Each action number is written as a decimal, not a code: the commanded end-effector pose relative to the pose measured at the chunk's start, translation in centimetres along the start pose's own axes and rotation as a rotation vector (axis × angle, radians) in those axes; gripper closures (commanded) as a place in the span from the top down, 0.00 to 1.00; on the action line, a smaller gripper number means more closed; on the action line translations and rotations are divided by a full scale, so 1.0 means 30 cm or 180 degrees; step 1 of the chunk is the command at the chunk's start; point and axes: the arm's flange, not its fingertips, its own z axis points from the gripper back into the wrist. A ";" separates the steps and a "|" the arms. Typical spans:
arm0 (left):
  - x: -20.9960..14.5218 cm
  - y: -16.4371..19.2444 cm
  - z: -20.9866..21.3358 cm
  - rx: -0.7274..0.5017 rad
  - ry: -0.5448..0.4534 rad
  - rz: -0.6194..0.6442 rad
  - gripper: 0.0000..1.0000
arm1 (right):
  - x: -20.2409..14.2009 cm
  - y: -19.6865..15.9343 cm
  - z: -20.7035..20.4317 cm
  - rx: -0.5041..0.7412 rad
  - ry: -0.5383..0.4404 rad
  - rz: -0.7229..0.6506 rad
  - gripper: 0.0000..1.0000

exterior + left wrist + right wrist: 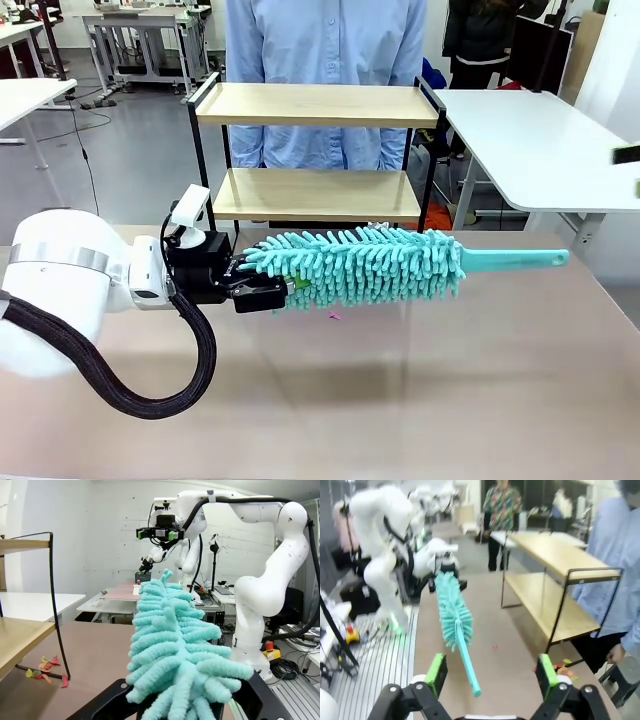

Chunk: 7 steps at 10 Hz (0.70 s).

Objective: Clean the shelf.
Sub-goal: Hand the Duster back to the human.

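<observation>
1. Currently the left gripper [262, 285] is clamped on the fluffy end of a teal duster [365, 264], held level, handle toward 3 o'clock.
2. Right gripper [490, 676] jaws wide, holding nothing.
3. Shelf [318, 105] at table's 12 o'clock edge, before a person [325, 40].

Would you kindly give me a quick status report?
Left hand shut on duster, brush end. Right hand open, empty. Shelf beyond, boards bare. Scraps by its leg.

Front faces person; 2 wrist views share duster [175, 645].
</observation>
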 end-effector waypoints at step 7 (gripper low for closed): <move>0.491 0.040 0.134 0.0497 -0.0628 -0.0388 0.17 | -0.018 0.006 0.050 -0.0080 -0.0193 -0.0088 1.00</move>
